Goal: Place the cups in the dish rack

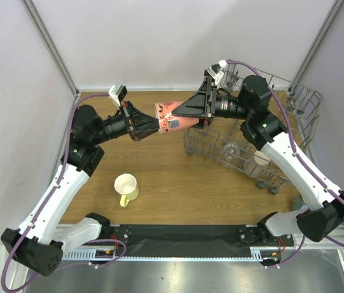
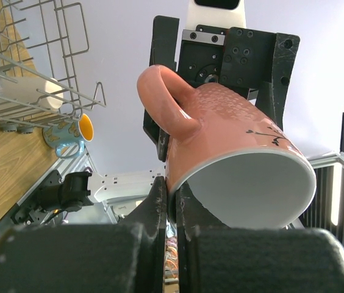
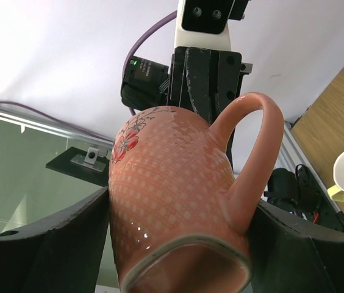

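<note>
"Where is the salmon-pink mug (image 1: pixel 169 117)?"

"It is held up in the air, near the dish rack (image 1: pixel 306 91). Its rim is pinched by the left gripper (image 2: pixel 171 201). The right gripper (image 1: pixel 183 113) is closed on its body."

"What could go wrong?"

"If the rim is let go too soon, the mug could be dropped."

- The pink mug (image 1: pixel 167 117) hangs in mid-air, pinched at the rim by the left gripper (image 1: pixel 155 126). The right gripper (image 1: pixel 182 112) has a finger on either side of its base, so nothing can pass between the two arms at that height.
- The table (image 1: pixel 178 177) beneath them is bare wood.
- The yellow mug (image 1: pixel 126 185) stands alone at the front left, with free room all round it.
- The rack (image 1: pixel 306 104) fills the right rear. A glass (image 1: pixel 230 149) and a beige cup (image 1: pixel 261 158) take up its near part, and the right arm crosses above it.
</note>
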### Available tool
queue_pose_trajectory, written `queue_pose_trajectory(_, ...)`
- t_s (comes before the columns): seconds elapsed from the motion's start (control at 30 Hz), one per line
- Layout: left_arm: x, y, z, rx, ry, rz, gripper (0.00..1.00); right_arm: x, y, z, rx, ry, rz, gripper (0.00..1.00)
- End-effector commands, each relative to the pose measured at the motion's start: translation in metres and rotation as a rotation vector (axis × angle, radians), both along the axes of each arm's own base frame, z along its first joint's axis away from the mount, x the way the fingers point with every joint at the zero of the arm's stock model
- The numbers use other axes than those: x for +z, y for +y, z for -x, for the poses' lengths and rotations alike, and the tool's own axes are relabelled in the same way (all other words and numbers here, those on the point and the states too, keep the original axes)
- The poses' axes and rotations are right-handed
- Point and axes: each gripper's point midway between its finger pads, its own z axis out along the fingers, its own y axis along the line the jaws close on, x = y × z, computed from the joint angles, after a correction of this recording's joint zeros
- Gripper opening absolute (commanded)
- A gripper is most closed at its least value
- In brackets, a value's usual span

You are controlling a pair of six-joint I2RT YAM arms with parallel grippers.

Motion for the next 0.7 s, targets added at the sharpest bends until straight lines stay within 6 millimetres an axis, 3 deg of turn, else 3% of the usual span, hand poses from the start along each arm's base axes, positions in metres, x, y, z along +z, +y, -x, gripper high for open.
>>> queue_pose_trajectory(0.0,0.016,0.000,0.015,-0.052,0.007,0.050,0.00,0.022,0.000,0.008,0.021,-0.090,-0.052,0.00)
queue_pose_trajectory(0.07,0.012,-0.001,0.015,-0.057,0.020,0.047,0.11,0.022,0.000,0.007,0.014,-0.099,-0.050,0.00)
queue_pose_trajectory(0.1,0.010,-0.001,0.014,-0.054,0.027,0.047,0.23,0.022,-0.001,0.007,0.007,-0.101,-0.046,0.00)
queue_pose_trajectory(0.13,0.009,0.000,0.015,-0.053,0.031,0.046,0.42,0.020,-0.001,0.006,0.002,-0.102,-0.040,0.00)
queue_pose_trajectory(0.17,0.006,-0.001,0.015,-0.054,0.039,0.046,0.49,0.021,-0.004,0.004,-0.012,-0.123,-0.037,0.00)
queue_pose_trajectory(0.2,0.005,-0.001,0.016,-0.056,0.043,0.047,0.64,0.015,-0.005,0.000,-0.031,-0.090,-0.008,0.00)
queue_pose_trajectory(0.3,-0.001,0.000,0.016,-0.054,0.061,0.039,0.79,0.006,-0.014,-0.010,-0.081,-0.079,0.035,0.00)
queue_pose_trajectory(0.5,-0.020,0.010,0.014,-0.016,0.120,-0.017,0.91,-0.005,-0.042,-0.034,-0.209,-0.060,0.096,0.00)
queue_pose_trajectory(0.67,-0.038,0.023,0.010,0.027,0.181,-0.030,0.92,-0.015,-0.066,-0.050,-0.302,-0.050,0.161,0.00)
